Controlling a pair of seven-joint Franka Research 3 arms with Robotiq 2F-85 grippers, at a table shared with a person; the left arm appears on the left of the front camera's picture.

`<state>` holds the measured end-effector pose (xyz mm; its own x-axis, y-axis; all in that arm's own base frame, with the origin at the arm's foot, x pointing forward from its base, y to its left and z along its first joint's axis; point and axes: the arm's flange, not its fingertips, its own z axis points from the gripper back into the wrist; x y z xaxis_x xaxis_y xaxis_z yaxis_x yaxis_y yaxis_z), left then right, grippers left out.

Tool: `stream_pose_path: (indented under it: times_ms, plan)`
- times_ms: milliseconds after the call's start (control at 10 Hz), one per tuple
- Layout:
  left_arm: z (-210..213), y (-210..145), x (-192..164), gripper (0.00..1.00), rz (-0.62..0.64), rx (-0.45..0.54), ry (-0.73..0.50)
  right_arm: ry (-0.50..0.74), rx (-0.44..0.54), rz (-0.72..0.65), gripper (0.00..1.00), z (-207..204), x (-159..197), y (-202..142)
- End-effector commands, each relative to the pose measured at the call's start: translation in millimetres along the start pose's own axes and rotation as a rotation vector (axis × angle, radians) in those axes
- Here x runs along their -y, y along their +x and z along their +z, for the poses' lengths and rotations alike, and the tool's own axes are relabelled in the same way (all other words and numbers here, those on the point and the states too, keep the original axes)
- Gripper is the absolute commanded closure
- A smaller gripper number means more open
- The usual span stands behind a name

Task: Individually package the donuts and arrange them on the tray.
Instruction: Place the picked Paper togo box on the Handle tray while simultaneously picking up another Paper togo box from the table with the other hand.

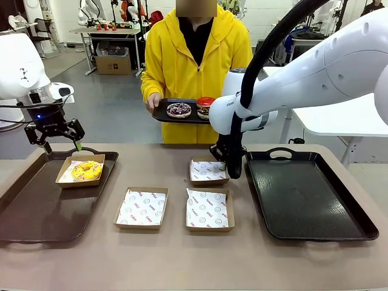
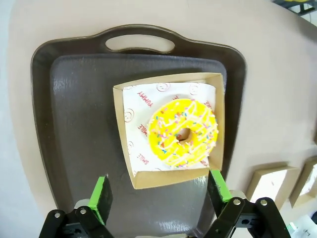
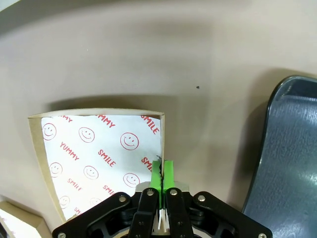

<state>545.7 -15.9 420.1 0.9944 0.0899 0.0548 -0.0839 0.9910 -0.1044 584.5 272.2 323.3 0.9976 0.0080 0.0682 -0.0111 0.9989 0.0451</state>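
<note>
I see left gripper spread wide over yellow donut, boxed on left tray. Right gripper pinching empty box wall. Person's small tray carries sprinkled donut, red donut.

yellow donut: in box, left tray | sprinkled donut, red donut: person's tray

Front camera looks across the table at the person; left wrist straight down on the same left tray; right wrist close over a box
</note>
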Motion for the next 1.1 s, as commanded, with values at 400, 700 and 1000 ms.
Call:
stream_pose_path:
  times_ms: [400,700,1000]
  plan:
    - [98.2,-74.7,-45.6,0.0,-0.043,0.08,-0.626,0.042,-0.008,-0.061,1.0,93.9,11.3,-30.9]
    - [121.4,-109.7,-95.0,0.0,0.008,0.151,-0.908,0.048,0.063,-0.086,1.0,170.2,16.2,-37.3]
    - [90.9,-125.5,-150.4,0.0,0.103,-0.017,-1.097,0.065,0.063,-0.124,1.0,196.3,24.0,-28.6]
